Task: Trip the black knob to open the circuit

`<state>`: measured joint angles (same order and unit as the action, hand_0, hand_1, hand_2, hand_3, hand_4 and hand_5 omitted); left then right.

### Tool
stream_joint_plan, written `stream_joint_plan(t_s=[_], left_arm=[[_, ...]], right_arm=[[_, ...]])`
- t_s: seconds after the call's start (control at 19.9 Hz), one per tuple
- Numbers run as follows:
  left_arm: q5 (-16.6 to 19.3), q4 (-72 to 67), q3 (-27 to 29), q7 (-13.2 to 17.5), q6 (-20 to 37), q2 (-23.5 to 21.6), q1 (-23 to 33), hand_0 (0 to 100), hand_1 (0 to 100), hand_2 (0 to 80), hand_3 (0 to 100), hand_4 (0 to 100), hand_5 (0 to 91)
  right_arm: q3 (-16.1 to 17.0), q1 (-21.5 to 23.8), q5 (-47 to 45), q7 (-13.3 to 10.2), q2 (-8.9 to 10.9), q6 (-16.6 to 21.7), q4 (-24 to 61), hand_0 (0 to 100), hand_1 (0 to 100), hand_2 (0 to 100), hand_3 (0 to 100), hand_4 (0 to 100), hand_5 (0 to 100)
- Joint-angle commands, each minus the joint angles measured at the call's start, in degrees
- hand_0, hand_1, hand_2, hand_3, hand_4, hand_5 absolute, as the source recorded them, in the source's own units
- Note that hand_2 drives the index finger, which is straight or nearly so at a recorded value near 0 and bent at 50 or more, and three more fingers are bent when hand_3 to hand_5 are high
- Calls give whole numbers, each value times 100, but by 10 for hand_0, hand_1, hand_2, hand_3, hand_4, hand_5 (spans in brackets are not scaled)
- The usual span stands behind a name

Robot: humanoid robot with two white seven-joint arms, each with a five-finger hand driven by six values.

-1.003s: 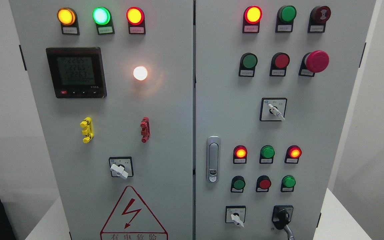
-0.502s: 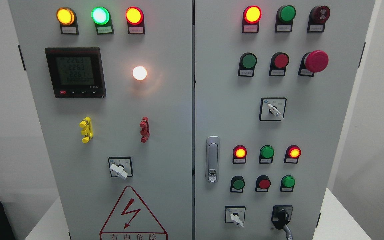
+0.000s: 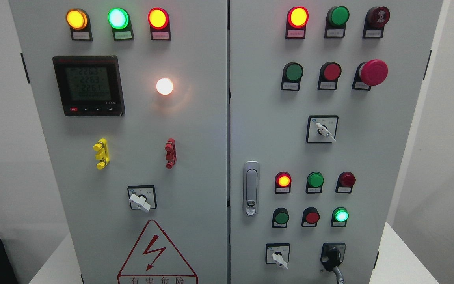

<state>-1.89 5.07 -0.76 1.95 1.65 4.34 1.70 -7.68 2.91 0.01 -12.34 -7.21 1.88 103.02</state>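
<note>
Black knob (image 3: 332,256) sits low on the right-hand door of the cabinet (image 3: 195,130), at the near bottom of the panel, just right of a white selector switch (image 3: 278,256). Its grip points downward with a pale cable or lever tail running off the lower edge, partly cut off by the frame. By the look of it, it's a rigid moulded rotary handle, light in itself but stiff and spring-detented on its shaft, so it should resist and then snap over. The place to take hold is across the narrow flanks of the grip, thumb one side and fingers the other, and then twist; the glossy plastic could slip under a loose pinch.

No robot hand or arm shows anywhere in view, so I can't tell whether the fingers are spread, closed or pinching anything, and there's no pose to call. The reach hasn't come into frame.

Moving up the door: a row of three buttons, the rightmost green button (image 3: 341,215) glowing. Above those, three pilot lamps with the left red lamp (image 3: 283,180) lit and the right dark red lamp (image 3: 347,179) unlit. Farther up, a second selector (image 3: 322,129), then the big red mushroom stop button (image 3: 373,72). On the left door, the meter (image 3: 88,85) reads and a white lamp (image 3: 164,86) burns.
</note>
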Motion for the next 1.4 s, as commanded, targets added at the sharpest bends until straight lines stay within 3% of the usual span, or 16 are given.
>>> stream_joint_plan(t_s=[0.0, 1.0, 1.35], left_arm=[[-14, -6, 5, -2, 2, 5, -3, 120, 389, 0, 0, 0, 0], [-14, -6, 5, -2, -7, 5, -3, 120, 389, 0, 0, 0, 0], [-14, -6, 5, -2, -7, 5, -3, 120, 389, 0, 0, 0, 0]], right_arm=[[-295, -151, 17, 179, -44, 111, 209, 881, 956, 0, 1000, 962, 841], [-199, -151, -44, 153, -35, 128, 148, 888, 959, 0, 1000, 958, 839], [-23, -133, -53, 170, -17, 155, 95, 890, 964, 0, 1000, 956, 837]])
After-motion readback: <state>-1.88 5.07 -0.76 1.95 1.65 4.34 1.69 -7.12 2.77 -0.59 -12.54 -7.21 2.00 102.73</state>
